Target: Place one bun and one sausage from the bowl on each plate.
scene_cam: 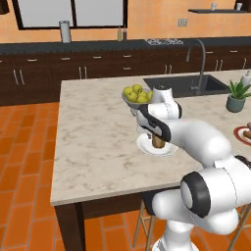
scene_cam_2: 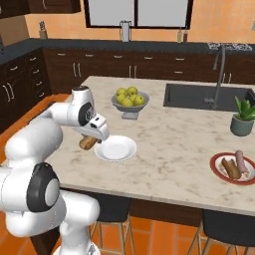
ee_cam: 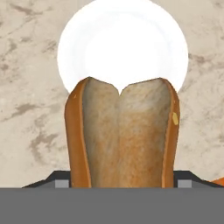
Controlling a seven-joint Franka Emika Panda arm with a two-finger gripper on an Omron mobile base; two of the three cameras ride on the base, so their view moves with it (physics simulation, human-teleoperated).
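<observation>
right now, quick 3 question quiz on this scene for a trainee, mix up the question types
1. True or false: the fingers are closed on a bun.
2. What lies on the red-rimmed plate? A: nothing. B: a second bun and a sausage. C: yellow-green fruit.
3. Fill in: in the right base view, the held bun hangs beside the white dish, at its ___ edge.

Key: 1 true; 2 B; 3 left.
</observation>
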